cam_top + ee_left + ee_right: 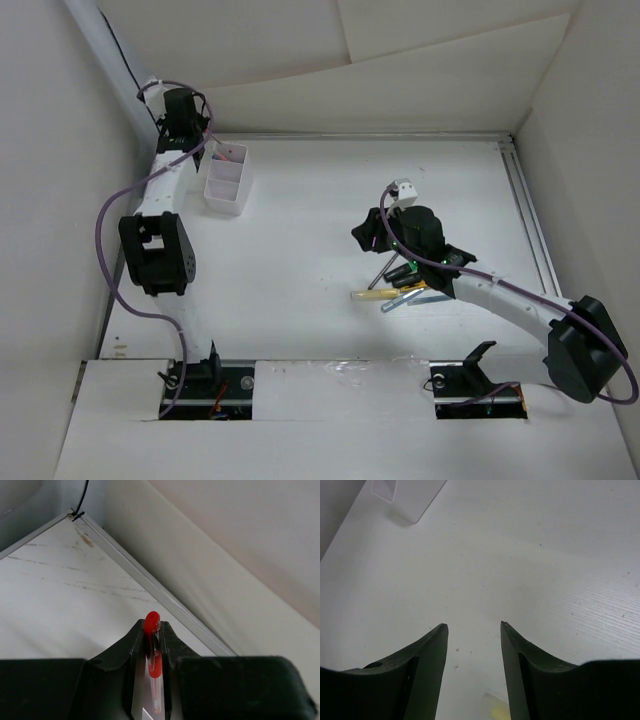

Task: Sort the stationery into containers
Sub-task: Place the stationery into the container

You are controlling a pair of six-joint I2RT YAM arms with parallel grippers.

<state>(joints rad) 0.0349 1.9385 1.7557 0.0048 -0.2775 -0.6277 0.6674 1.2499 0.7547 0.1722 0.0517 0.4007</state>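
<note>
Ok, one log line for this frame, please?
left tool: shut on red pen, at white box | right tool: open, empty, beside loose pens | red pen: not yet released

Both arms (pixel 165 185): white tubes, black joints, purple cables (pixel 108 215), one looping at nine o'clock. The right gripper (pixel 472 627) has tapering black fingers (pixel 427 670).

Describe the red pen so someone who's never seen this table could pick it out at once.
Start at the table's far left corner, where the white box stands. The left gripper is beside that box, with the red pen pinched between its fingers. It is the only pen in a gripper; the other loose pens lie heaped on the table's right half.
</note>
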